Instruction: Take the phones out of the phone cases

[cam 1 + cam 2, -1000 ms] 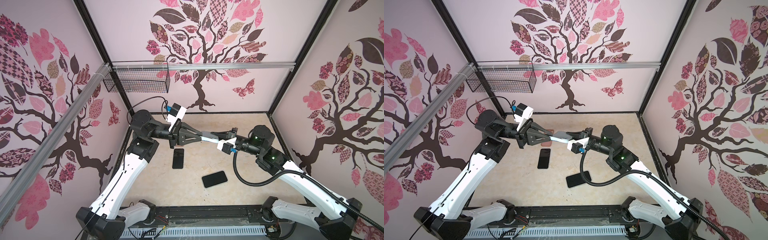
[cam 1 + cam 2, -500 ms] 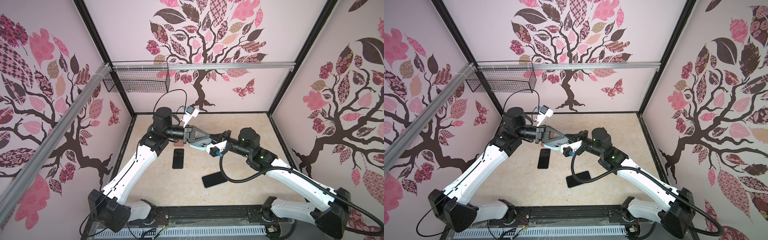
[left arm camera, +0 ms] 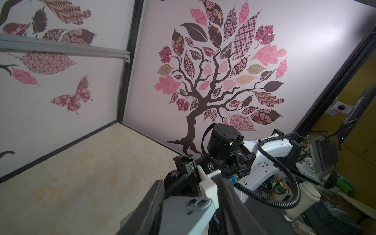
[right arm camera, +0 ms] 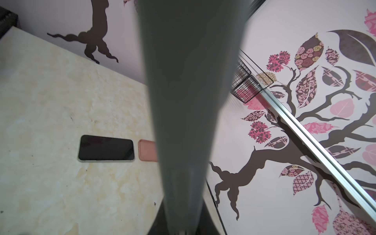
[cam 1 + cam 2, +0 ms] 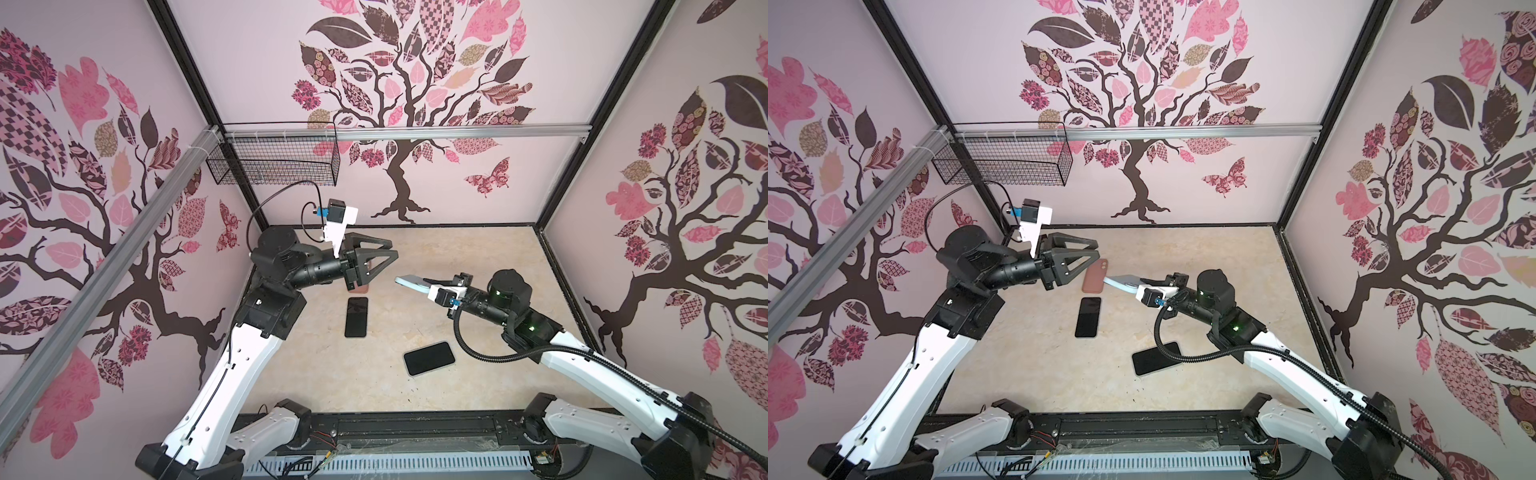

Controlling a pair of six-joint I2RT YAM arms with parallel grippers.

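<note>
Beige marble counter [image 5: 478, 257] inside tree-decal walls [image 5: 399, 104]; since a second ago the arms have parted, left end effector [image 5: 1094, 255] now open near the brown phone case [image 5: 1095, 275] lying on the counter, right end effector [image 5: 1142, 286] clamping the pale-blue phone [image 5: 1121, 282] aloft.

Light was bright and even, shadows soft; both top views bowed at the edges, glare washed the wall [image 3: 335, 36], and the close phone [image 4: 187, 101] was blurred.

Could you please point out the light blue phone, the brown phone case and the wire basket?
light blue phone [image 3: 183, 216]: left wrist view, on its back beside the lenses.
brown phone case [image 5: 1094, 276]: in a top view, on its middle.
wire basket [image 5: 274, 165]: in a top view, on its front mesh.
</note>
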